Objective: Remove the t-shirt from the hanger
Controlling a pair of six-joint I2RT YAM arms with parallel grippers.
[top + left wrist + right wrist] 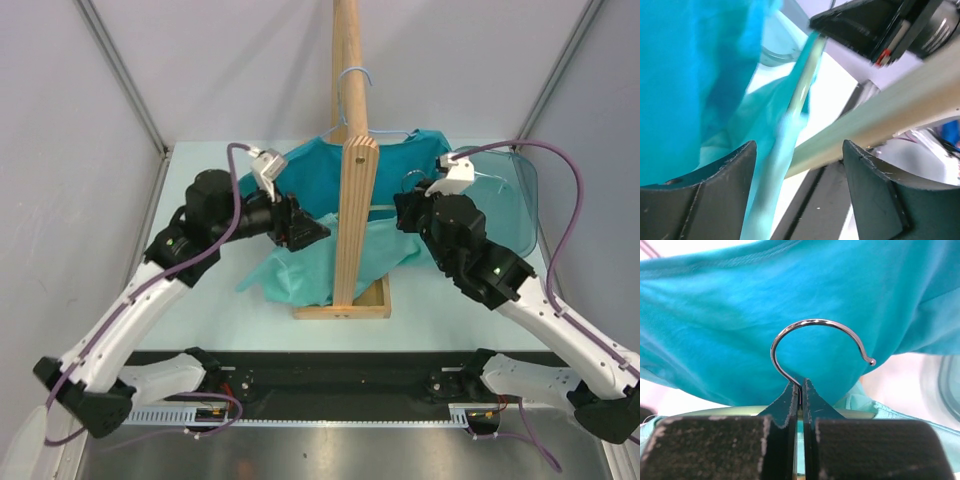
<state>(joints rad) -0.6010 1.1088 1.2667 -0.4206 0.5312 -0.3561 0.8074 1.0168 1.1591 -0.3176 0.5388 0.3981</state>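
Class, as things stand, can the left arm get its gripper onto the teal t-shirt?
Likely yes: the left gripper is open and the t-shirt hangs right beside it, with nothing in between.

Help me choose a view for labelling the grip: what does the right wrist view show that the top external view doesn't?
Only the right wrist view: the right end effector shut on the metal hanger hook, whose open tip points right. Only the top external view: the wooden stand, and the left end effector at the cloth left of it. Both: the teal t-shirt.
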